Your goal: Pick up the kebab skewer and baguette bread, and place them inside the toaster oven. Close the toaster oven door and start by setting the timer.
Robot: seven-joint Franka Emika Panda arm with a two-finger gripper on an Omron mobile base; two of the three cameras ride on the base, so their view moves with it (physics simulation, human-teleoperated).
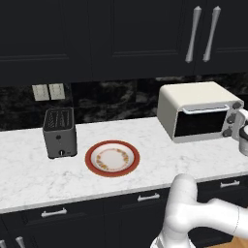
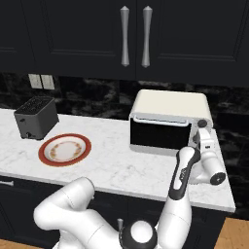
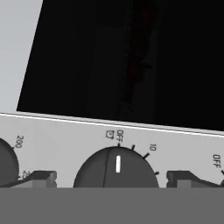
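Matt cream toaster oven (image 1: 193,99) with glossy dark glass toaster oven door (image 1: 199,124); polished white marble counter (image 1: 29,174); matt grey toaster (image 1: 59,133)

Toaster oven (image 3: 65,135) panel — "OFF", "10" by middle knob (image 3: 116,168); "200" left; "OFF" right.

Slot toaster (image 1: 59,132) at the counter's (image 1: 160,160) left against the backsplash, plate (image 1: 112,158) just right and forward of it, toaster oven (image 1: 196,112) well to the right, door (image 1: 201,122) shut, my gripper (image 3: 111,178) at its right-side knob (image 3: 116,168), fingertips either side.
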